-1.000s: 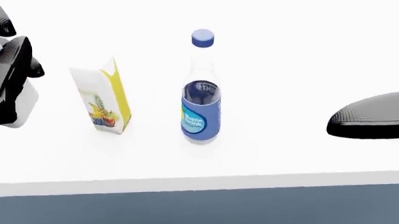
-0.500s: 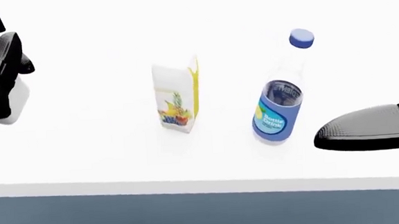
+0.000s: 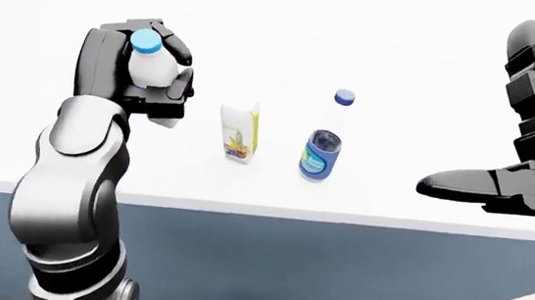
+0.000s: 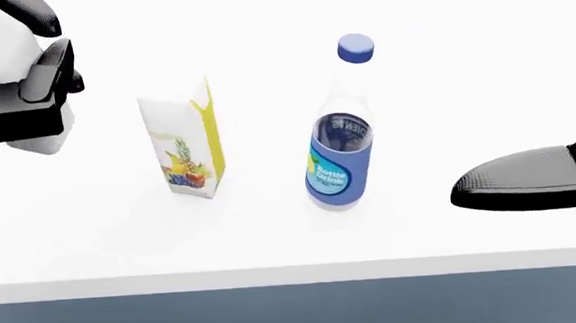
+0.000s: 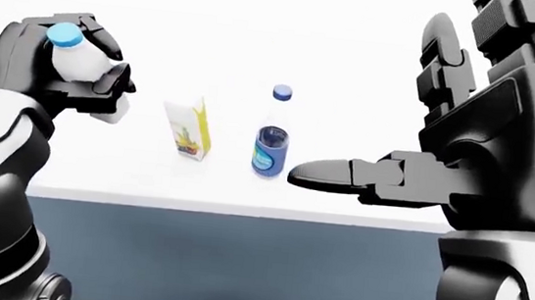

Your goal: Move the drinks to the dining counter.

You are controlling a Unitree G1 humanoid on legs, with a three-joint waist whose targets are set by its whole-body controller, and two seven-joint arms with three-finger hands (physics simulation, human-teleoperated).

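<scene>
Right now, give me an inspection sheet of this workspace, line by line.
Surface: white counter with a blue-grey face below its edge.
Job's things: juice carton and blue-labelled bottle stand upright and apart on the counter; white bottle with a blue cap is held up, off the counter.
Clutter: nothing seen.
Grippers: left robot hand closed round the white bottle; right robot hand open, empty, to the right of the blue-labelled bottle.
Cables: nothing seen.
Surroundings: tan floor strip at the left-eye view's lower right.
</scene>
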